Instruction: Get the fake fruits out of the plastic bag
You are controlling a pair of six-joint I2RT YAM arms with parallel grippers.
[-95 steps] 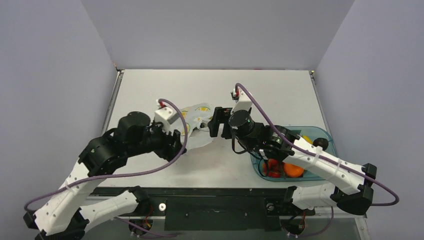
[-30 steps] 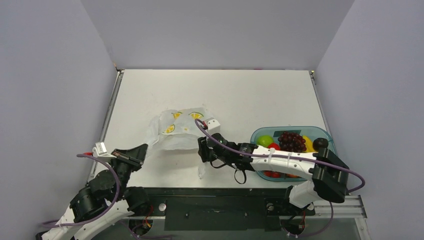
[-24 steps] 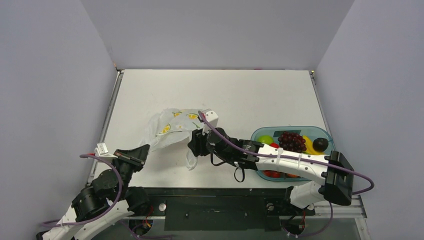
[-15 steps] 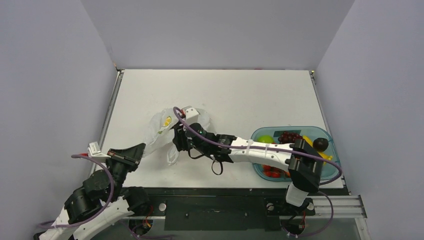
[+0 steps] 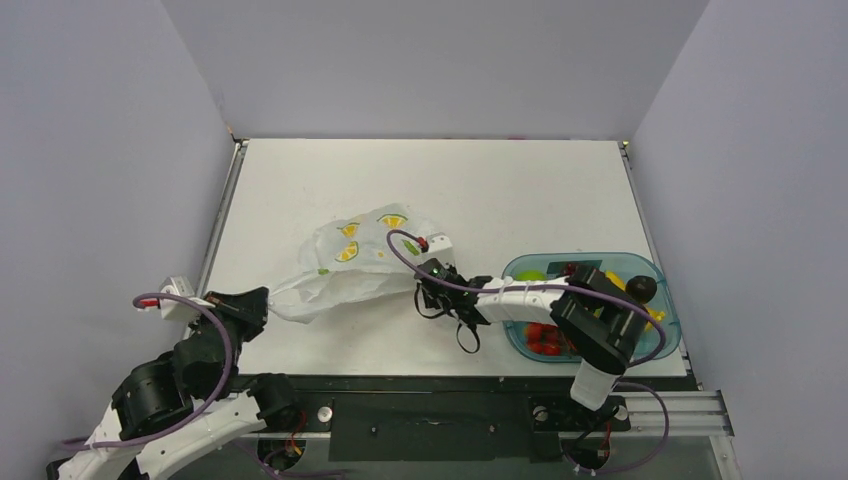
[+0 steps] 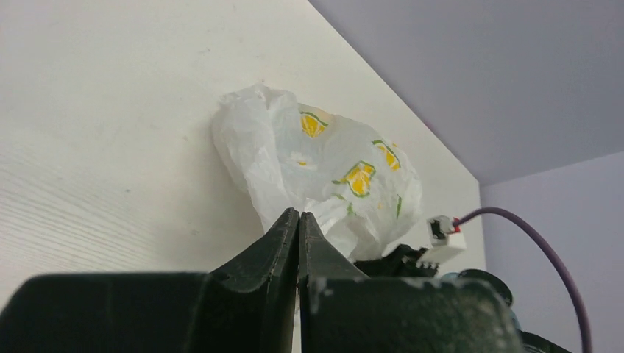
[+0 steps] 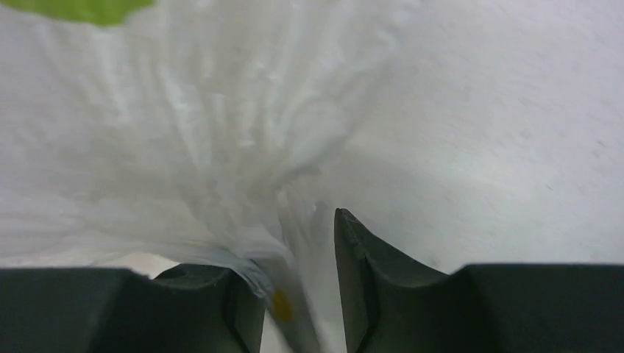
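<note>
The plastic bag (image 5: 350, 265), white with lemon prints, lies crumpled left of the table's centre. My right gripper (image 5: 427, 290) is at its right edge. In the right wrist view a bunched fold of the bag (image 7: 169, 132) fills the gap between the right gripper's (image 7: 283, 243) fingers, which are closing on it. My left gripper (image 5: 260, 298) is shut on the bag's near-left tip. In its own view the left gripper (image 6: 298, 215) points at the bag (image 6: 316, 162). A green apple (image 5: 530, 275), a banana (image 5: 612, 280) and strawberries (image 5: 540, 338) lie in the tray. No fruit shows inside the bag.
The teal see-through tray (image 5: 640, 262) stands at the near right, partly covered by my right arm. The right arm reaches leftward low over the table's near edge. Grey walls enclose the table on three sides.
The right gripper carried the bag's edge left, then swung back right, and the bag now lies stretched out toward it. The left arm drew back a little to the left.
</note>
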